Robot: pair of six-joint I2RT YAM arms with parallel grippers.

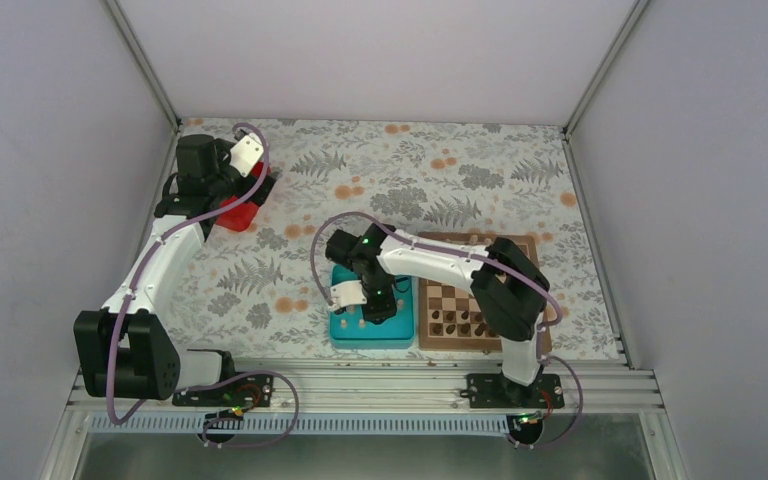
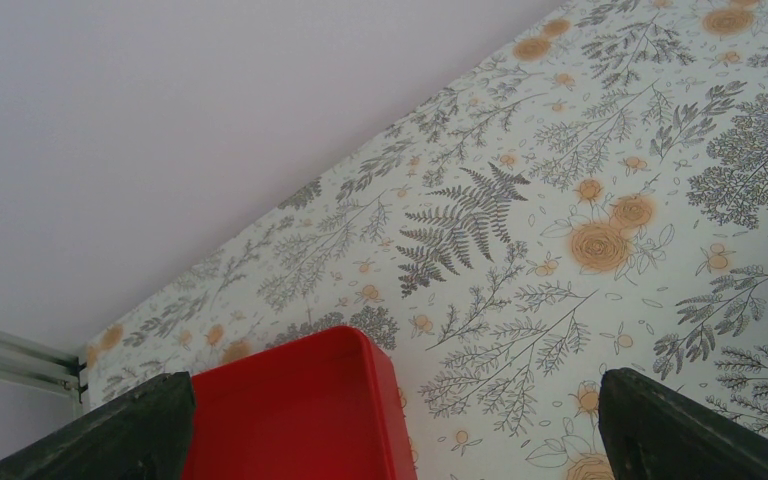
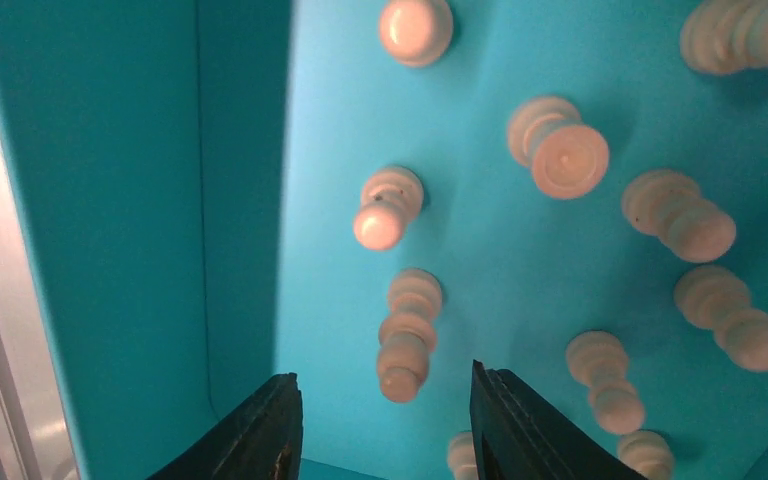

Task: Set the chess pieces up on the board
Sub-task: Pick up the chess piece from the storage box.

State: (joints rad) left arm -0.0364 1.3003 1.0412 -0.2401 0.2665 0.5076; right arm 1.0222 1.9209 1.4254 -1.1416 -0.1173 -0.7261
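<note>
**Most pale pieces in the tray, a couple seen on the board**

The job looks barely begun. In the right wrist view some ten pale pieces (image 3: 558,152) stand upright on the floor of the teal tray (image 1: 345,338), scattered apart from one another. On the board (image 1: 465,343), just beside the tray at its 3 o'clock, a couple of pale pieces show at the far edge. The right arm crosses over much of it, so the far squares cannot all be checked. Dark pieces (image 1: 452,320) stand in the rows toward the board's 6 o'clock edge. I judge that most of the pale pieces are left to carry over.

The right hand (image 3: 382,380) hangs low inside the tray with its fingers spread and nothing between them. One long piece (image 3: 407,335) stands just ahead at 12 o'clock, lined up with the gap and close to the tray wall at 9 o'clock. That wall is probably the main nuisance, since the left finger has little room beside it. The piece already stands upright, so it should need no turning.

The left hand (image 2: 397,385) is well away at the table's (image 1: 440,180) 10 o'clock corner, fingers spread wide and empty, over a red bin (image 2: 300,420) (its contents are out of sight). Nothing lies between tray and board.
</note>
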